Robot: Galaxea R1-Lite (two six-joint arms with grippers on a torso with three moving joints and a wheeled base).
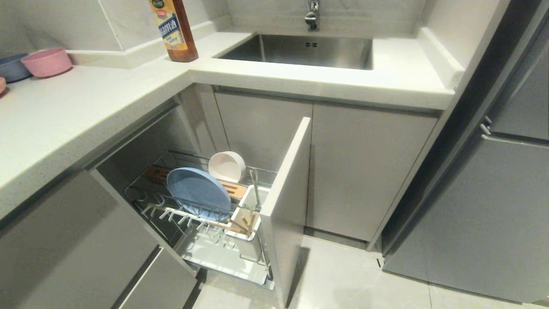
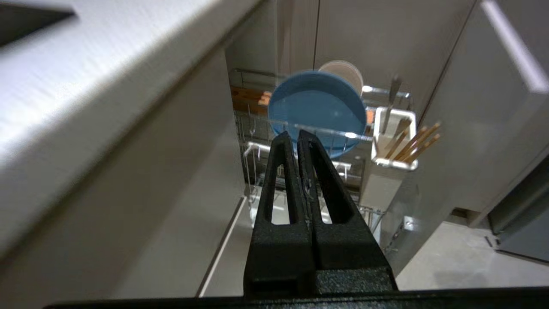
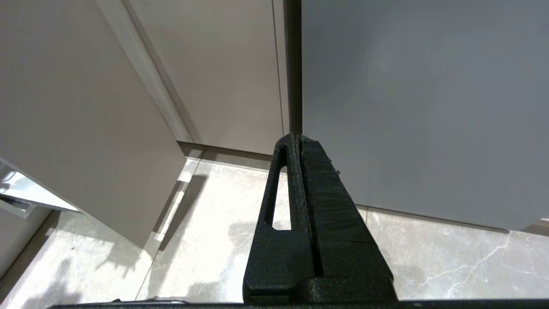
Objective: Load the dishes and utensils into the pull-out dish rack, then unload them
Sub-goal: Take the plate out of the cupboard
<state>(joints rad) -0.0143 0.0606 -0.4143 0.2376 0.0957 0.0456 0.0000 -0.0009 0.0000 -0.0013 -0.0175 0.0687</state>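
Observation:
The pull-out dish rack (image 1: 223,257) stands pulled out under the counter, its pale grey front panel (image 1: 287,171) edge-on. A light-blue plate (image 1: 198,189) stands upright in the prongs, with the cream bowl (image 1: 226,166) on its side behind it. The steel spoon (image 1: 255,184) and wooden chopsticks (image 1: 244,223) stick out of the white utensil cup (image 1: 248,212). In the left wrist view the plate (image 2: 317,111), bowl (image 2: 343,73), spoon (image 2: 392,101) and chopsticks (image 2: 414,143) show beyond my left gripper (image 2: 294,134), which is shut, empty and well back from the rack. My right gripper (image 3: 296,137) is shut, empty, over the floor.
The white counter (image 1: 64,116) overhangs the rack on the left. A sink (image 1: 300,49), a sauce bottle (image 1: 173,30), a pink bowl (image 1: 47,62) and a grey-blue bowl (image 1: 10,66) sit above. A tall grey appliance (image 1: 493,193) stands at the right. Pale floor tiles (image 1: 351,283) lie below.

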